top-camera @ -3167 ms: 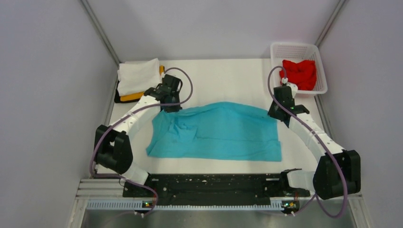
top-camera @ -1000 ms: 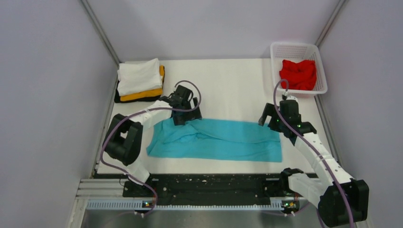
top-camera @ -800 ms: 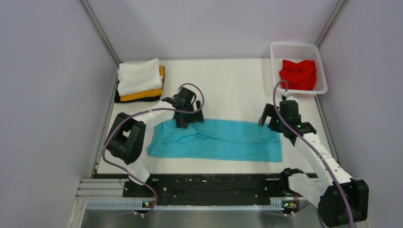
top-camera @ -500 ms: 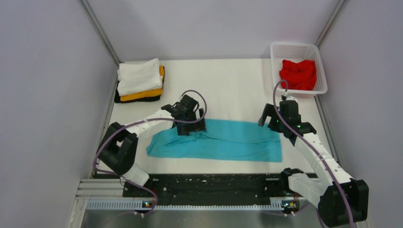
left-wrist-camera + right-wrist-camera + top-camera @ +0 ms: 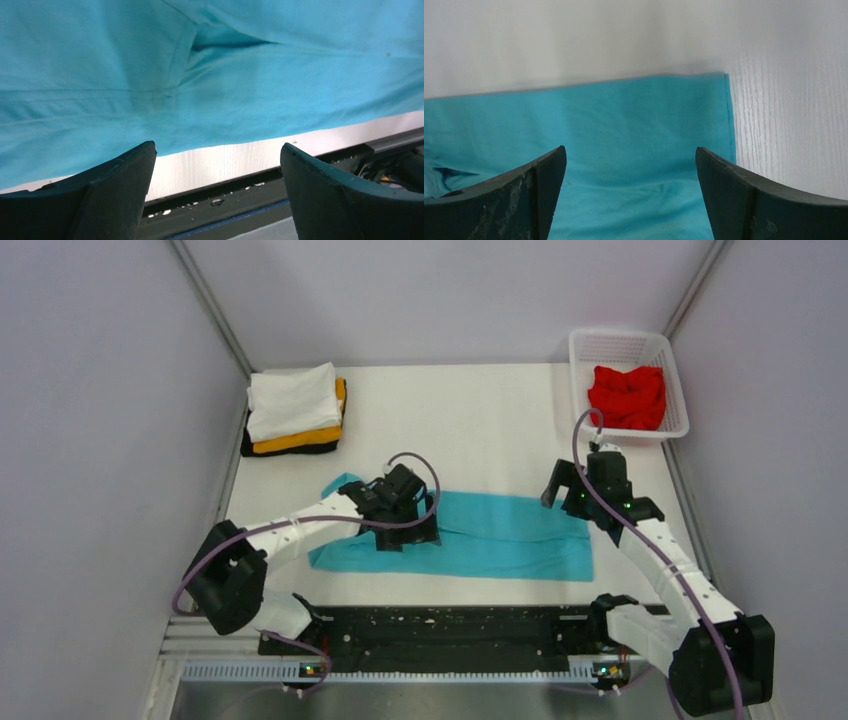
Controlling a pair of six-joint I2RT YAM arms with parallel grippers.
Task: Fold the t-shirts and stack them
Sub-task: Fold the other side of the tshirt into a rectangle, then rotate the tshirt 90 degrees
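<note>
A turquoise t-shirt (image 5: 500,535) lies as a long folded band across the table's near half, also seen in the left wrist view (image 5: 210,75) and right wrist view (image 5: 624,130). My left gripper (image 5: 407,532) hovers over its left part, open, nothing between its fingers (image 5: 115,190). My right gripper (image 5: 562,485) stands open above the band's far right corner, empty. A red t-shirt (image 5: 628,395) lies crumpled in the basket. Folded white (image 5: 290,400), yellow-orange (image 5: 295,440) and black (image 5: 290,450) t-shirts form a stack at the far left.
The white mesh basket (image 5: 620,340) stands at the far right corner. Grey walls close in both sides. A black rail (image 5: 450,625) runs along the near table edge, visible in the left wrist view (image 5: 240,200).
My left gripper travelled from the shirt's far edge toward the near side, carrying the far half over, then opened. The shirt went from a broad spread to a narrow band. The right gripper moved slightly toward the near side and opened.
</note>
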